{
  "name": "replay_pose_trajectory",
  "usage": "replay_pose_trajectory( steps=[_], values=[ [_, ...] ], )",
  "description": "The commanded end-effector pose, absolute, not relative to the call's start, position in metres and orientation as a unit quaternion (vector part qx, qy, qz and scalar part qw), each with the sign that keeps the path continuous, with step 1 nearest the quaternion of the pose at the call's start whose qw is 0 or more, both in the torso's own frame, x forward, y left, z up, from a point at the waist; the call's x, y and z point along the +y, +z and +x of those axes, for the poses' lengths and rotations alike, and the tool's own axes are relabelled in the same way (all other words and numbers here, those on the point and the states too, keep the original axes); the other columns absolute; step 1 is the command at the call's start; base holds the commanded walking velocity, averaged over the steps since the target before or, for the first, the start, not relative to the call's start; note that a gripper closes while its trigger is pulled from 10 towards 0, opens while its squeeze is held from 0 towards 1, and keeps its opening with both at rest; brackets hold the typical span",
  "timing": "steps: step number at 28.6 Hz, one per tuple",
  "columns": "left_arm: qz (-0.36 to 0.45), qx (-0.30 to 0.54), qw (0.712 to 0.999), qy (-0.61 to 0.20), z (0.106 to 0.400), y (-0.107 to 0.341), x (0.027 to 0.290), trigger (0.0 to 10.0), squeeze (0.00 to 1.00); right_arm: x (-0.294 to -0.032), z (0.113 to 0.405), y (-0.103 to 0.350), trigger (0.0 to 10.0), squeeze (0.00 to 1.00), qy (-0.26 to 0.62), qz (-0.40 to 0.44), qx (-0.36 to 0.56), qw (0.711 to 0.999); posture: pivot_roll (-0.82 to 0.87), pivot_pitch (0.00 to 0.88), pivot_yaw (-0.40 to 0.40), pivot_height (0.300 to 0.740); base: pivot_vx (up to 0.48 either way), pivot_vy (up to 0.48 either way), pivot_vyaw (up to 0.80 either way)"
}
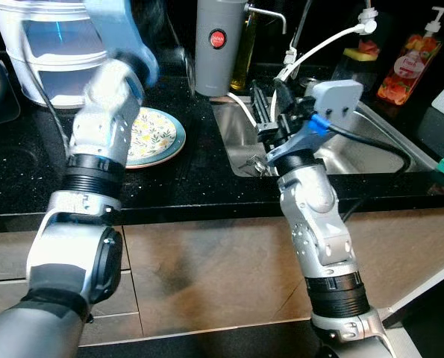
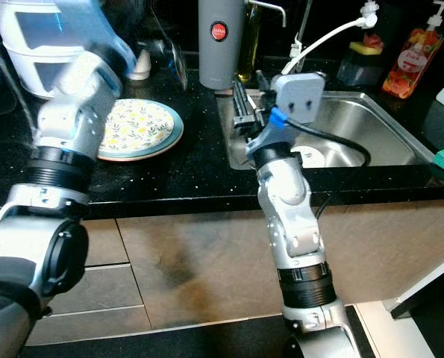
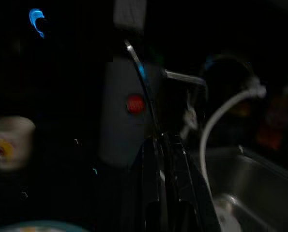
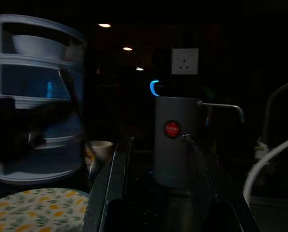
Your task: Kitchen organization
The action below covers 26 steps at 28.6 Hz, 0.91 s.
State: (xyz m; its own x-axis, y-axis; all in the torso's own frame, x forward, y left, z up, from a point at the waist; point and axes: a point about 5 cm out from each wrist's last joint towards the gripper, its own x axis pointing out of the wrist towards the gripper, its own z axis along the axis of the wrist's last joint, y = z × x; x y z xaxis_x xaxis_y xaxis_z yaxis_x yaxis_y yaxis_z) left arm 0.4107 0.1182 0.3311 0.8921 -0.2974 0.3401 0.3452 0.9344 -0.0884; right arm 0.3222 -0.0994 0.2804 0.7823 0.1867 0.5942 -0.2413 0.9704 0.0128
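Dark kitchen, glossy black speckled table over tan cabinet fronts. Steel sink set in on the right. White tiered rack at back left. Grey cylinder jug with red dot stands upright behind the sink corner. Round floral plate lies flat beside the left arm. Right pincer spread over the sink's left edge. Left pincer looks pressed together, blurred.
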Motion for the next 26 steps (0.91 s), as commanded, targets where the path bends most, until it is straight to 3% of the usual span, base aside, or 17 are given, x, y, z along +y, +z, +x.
replay_pose_trajectory(
  steps=[1,4,9,13,14,15,16,20,26],
  values=[
    [-0.054,-0.127,0.972,-0.192,0.416,0.323,0.099,10.0,0.0,-0.113,0.327,0.276,10.0,0.0,0.059,0.007,-0.302,0.951,0.08,0.0,-0.054,0.74,0.0,0.0,0.0],
    [-0.068,-0.096,0.966,-0.228,0.418,0.313,0.08,10.0,0.0,-0.121,0.328,0.276,10.0,0.0,0.03,-0.052,-0.315,0.947,0.08,0.0,-0.047,0.74,0.0,0.0,0.0],
    [-0.156,-0.046,0.936,-0.312,0.409,0.296,0.023,10.0,0.0,-0.144,0.325,0.279,10.0,0.0,-0.048,-0.117,-0.321,0.938,0.01,0.0,0.0,0.74,0.0,0.0,0.0],
    [-0.146,-0.025,0.938,-0.315,0.407,0.286,0.014,10.0,0.0,-0.148,0.324,0.278,10.0,0.0,-0.055,-0.115,-0.319,0.939,0.0,0.0,0.006,0.74,0.0,0.0,0.0],
    [-0.139,-0.011,0.939,-0.315,0.406,0.278,0.01,10.0,0.91,-0.149,0.323,0.277,10.0,0.0,-0.058,-0.114,-0.317,0.94,0.0,0.0,0.005,0.74,0.0,0.0,0.0],
    [-0.139,-0.011,0.939,-0.315,0.406,0.278,0.01,10.0,0.91,-0.149,0.323,0.277,10.0,0.0,-0.058,-0.114,-0.317,0.94,0.0,0.0,0.005,0.74,0.0,0.0,0.0],
    [-0.137,0.007,0.939,-0.314,0.405,0.269,0.008,10.0,1.0,-0.15,0.322,0.275,10.0,0.0,-0.059,-0.104,-0.312,0.943,0.0,0.0,0.005,0.74,0.0,0.0,0.0],
    [-0.135,0.024,0.942,-0.307,0.405,0.255,0.01,10.0,1.0,-0.149,0.322,0.273,10.0,0.0,-0.058,-0.093,-0.307,0.945,0.01,0.0,-0.002,0.74,0.0,0.0,0.0],
    [-0.16,-0.015,0.945,-0.285,0.411,0.262,0.032,10.0,1.0,-0.14,0.324,0.275,10.0,0.0,-0.043,-0.089,-0.315,0.944,0.03,0.0,-0.02,0.74,0.0,0.0,0.0]
  ],
)
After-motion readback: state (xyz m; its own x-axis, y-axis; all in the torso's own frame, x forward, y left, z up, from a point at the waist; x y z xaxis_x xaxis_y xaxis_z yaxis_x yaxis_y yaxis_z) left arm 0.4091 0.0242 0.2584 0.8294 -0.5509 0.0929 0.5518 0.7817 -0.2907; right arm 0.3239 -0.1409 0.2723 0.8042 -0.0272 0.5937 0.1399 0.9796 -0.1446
